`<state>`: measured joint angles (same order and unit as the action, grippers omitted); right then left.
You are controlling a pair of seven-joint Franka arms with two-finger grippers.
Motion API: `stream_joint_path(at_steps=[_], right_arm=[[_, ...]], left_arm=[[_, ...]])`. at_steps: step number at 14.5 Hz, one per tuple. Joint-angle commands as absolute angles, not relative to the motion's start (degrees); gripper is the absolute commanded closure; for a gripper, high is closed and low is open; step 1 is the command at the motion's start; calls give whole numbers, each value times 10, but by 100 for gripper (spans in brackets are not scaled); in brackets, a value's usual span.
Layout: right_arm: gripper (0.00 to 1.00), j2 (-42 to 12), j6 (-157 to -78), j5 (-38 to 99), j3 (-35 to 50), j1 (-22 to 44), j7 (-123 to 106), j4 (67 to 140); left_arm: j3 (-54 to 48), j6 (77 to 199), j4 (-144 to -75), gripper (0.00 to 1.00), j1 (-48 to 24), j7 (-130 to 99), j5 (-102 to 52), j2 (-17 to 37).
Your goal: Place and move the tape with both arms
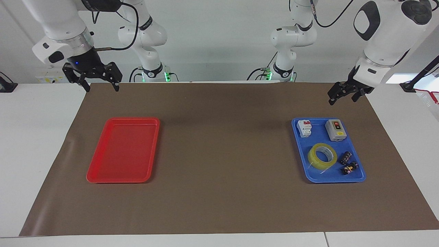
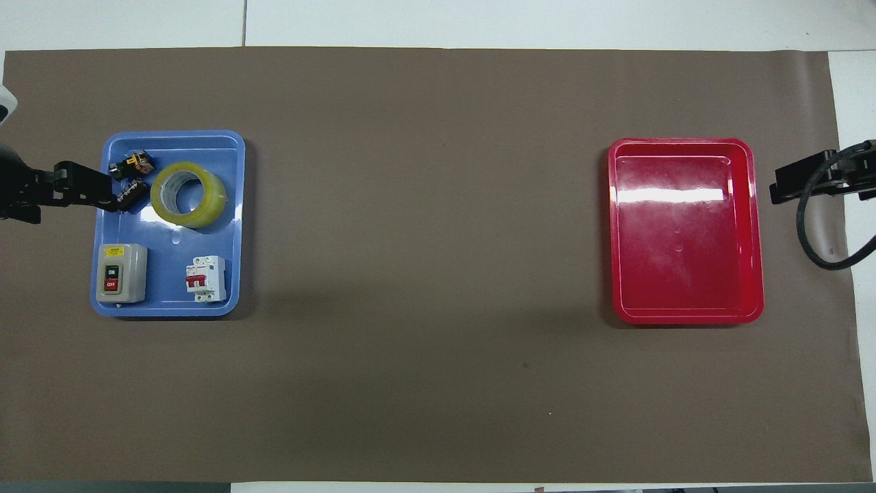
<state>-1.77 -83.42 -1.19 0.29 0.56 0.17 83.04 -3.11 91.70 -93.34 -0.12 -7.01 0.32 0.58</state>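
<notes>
The yellow translucent tape [image 1: 321, 156] [image 2: 188, 194] lies flat in the blue tray [image 1: 317, 137] [image 2: 171, 236], at the left arm's end of the table. My left gripper [image 1: 343, 99] hangs open in the air at the tray's outer edge, holding nothing. In the overhead view its black fingers [image 2: 85, 193] overlap the tray's edge beside the black connectors. My right gripper [image 1: 101, 88] hangs open and empty over the mat's edge at the right arm's end, beside the red tray [image 1: 123, 151] [image 2: 684, 233].
The blue tray also holds a grey on/off switch box [image 1: 335, 130] [image 2: 121, 272], a white circuit breaker [image 1: 304, 128] [image 2: 207, 278] and two small black connectors [image 1: 346, 157] [image 2: 133, 164]. The red tray holds nothing. A brown mat [image 1: 223, 154] covers the table.
</notes>
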Motion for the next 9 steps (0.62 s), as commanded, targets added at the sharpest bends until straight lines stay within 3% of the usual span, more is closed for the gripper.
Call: stream_joint_path(at_steps=[1,9], right_arm=[[0,-18,-833,-4,4,1,-8,828],[0,-18,-834,-4,4,0,-11,828]], left_arm=[[-29,926,-949,0,-4,-63,15,-8],[-29,936,-949,0,-3,-32,16,-8]])
